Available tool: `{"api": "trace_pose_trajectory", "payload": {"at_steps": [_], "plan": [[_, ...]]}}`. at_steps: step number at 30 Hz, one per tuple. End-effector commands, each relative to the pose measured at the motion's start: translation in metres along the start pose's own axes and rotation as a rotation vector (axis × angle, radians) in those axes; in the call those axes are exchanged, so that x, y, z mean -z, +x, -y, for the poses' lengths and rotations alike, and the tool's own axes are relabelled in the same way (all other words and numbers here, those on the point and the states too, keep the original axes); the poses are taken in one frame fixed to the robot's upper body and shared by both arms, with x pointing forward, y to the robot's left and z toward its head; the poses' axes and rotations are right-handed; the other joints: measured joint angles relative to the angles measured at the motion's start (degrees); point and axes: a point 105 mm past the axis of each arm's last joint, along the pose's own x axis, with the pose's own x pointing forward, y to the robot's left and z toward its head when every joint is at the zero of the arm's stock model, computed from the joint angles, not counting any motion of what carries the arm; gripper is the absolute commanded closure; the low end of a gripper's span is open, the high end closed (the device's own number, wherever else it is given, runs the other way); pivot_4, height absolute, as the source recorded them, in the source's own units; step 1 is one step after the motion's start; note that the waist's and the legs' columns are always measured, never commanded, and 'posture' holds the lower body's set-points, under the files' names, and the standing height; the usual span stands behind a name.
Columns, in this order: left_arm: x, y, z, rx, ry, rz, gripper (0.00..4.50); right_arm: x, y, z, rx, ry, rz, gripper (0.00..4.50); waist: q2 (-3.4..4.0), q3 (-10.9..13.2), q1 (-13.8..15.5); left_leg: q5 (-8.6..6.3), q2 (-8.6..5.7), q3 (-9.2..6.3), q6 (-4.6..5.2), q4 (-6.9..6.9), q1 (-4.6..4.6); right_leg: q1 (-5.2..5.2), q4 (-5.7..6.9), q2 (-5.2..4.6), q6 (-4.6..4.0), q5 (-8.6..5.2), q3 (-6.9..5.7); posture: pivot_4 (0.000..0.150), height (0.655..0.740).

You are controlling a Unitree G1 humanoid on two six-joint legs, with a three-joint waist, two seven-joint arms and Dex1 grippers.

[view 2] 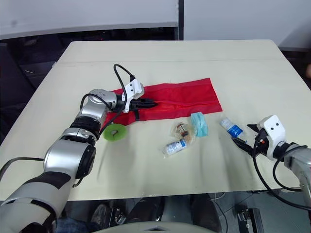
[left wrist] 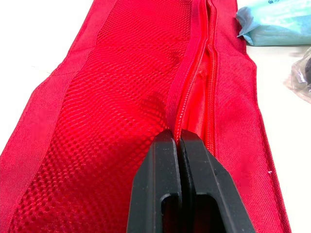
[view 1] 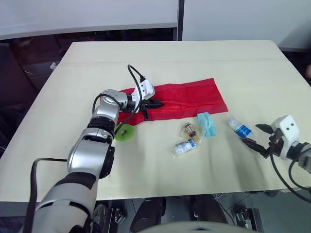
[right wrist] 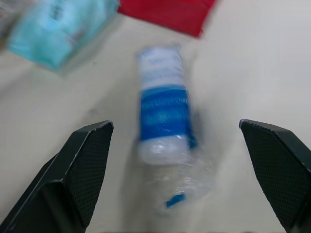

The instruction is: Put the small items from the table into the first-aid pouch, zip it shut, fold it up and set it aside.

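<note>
Cream table (view 1: 160, 63), seen from above. Red first-aid pouch (view 1: 194, 97) lies flat, its zipper (left wrist: 194, 82) parted along part of its length, red lining showing. Teal packet (view 1: 206, 124), clear bag (view 1: 189, 130), small vial (view 1: 185, 146) and green disc (view 1: 125, 133) all rest on the tabletop outside the pouch. My left gripper (view 1: 159, 103), arm stretched forward, has its fingers pressed together with the tips on the zipper line. My right gripper (view 1: 250, 132), held low near the table edge, is spread wide, with the blue-labelled wrapped bottle (right wrist: 164, 114) lying between and just beyond its fingertips.
</note>
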Motion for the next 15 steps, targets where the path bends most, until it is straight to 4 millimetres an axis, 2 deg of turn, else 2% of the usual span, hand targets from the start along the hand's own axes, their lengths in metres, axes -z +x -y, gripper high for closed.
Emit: {"api": "trace_pose_trajectory", "payload": {"at_steps": [1,3,4,5,6,7,8,10,11,13,15], "plan": [[-0.017,-0.0048,-0.0106,-0.037,0.036,0.043,4.5,-0.0039,0.001,0.0018,0.007,-0.037,0.006,0.07,0.0,0.0,-0.02,0.0,0.0,0.0,0.0,0.0,0.01,0.0,0.01,0.0,0.0,0.0,0.0,0.15,0.7368],[-0.0185,-0.0044,-0.0112,-0.04,0.037,0.048,4.5,-0.0049,0.0021,0.0017,0.005,-0.03,0.015,0.07,0.0,0.0,-0.04,0.0,0.0,0.0,0.0,0.0,0.0,0.0,0.01,0.0,0.0,0.0,0.0,0.15,0.7368],[-0.0191,-0.004,-0.0112,-0.039,0.037,0.05,4.5,-0.005,0.0027,0.0014,0.003,-0.031,0.016,0.55,0.0,0.0,-0.04,0.0,0.0,0.0,0.0,0.0,0.0,0.0,0.01,0.01,0.0,0.0,0.0,0.15,0.7368],[-0.0195,-0.0036,-0.011,-0.038,0.037,0.051,4.5,-0.0054,0.003,0.0013,0.002,-0.035,0.02,0.58,0.0,0.0,-0.05,0.0,0.0,0.0,0.0,0.0,0.01,0.0,0.01,0.0,0.0,0.0,0.0,0.15,0.7368],[-0.0196,-0.0033,-0.0108,-0.037,0.038,0.052,4.5,-0.0059,0.0032,0.0008,-0.001,-0.038,0.024,0.82,0.0,0.0,-0.05,0.0,0.0,0.0,0.0,0.0,0.0,0.0,0.01,0.0,0.0,0.0,0.0,0.15,0.7368],[-0.0197,-0.003,-0.0107,-0.037,0.038,0.052,4.5,-0.0063,0.0034,0.0008,-0.001,-0.038,0.028,1.44,0.0,0.0,-0.05,0.0,0.0,0.01,0.0,0.0,0.01,0.0,0.01,0.0,0.0,0.0,0.0,0.15,0.7368],[-0.0198,-0.0028,-0.0107,-0.037,0.038,0.053,4.5,-0.0068,0.0033,0.0008,0.0,-0.038,0.034,1.79,0.0,0.0,-0.05,0.0,0.0,0.01,0.0,0.0,0.01,0.0,0.01,0.0,0.0,0.0,0.0,0.15,0.7368],[-0.0198,-0.0026,-0.0108,-0.039,0.038,0.054,4.5,-0.0071,0.0026,0.0002,0.0,-0.039,0.039,2.89,0.0,0.0,-0.06,0.0,0.0,-0.01,0.0,0.0,0.0,0.0,0.01,0.01,0.0,0.0,-0.01,0.15,0.7368],[-0.02,-0.0024,-0.0109,-0.04,0.037,0.055,4.5,-0.0073,0.0017,-0.0007,-0.003,-0.038,0.042,3.58,0.0,0.0,-0.06,0.0,0.0,-0.01,0.0,0.0,0.0,0.0,0.01,0.01,0.0,0.0,-0.01,0.15,0.7368],[-0.0207,-0.0019,-0.0112,-0.043,0.036,0.058,4.5,-0.007,-0.0007,-0.0028,-0.011,-0.041,0.041,4.44,0.0,0.0,-0.05,0.0,0.0,0.0,0.0,0.0,0.0,0.0,0.0,0.01,0.0,0.0,-0.01,0.15,0.7368],[-0.0219,-0.001,-0.0114,-0.044,0.034,0.063,4.5,-0.0066,-0.0036,-0.0046,-0.02,-0.056,0.034,4.48,0.0,0.0,0.0,0.0,0.0,0.0,0.0,0.0,0.01,0.0,0.01,0.0,0.0,0.0,0.0,0.15,0.7368]]}}
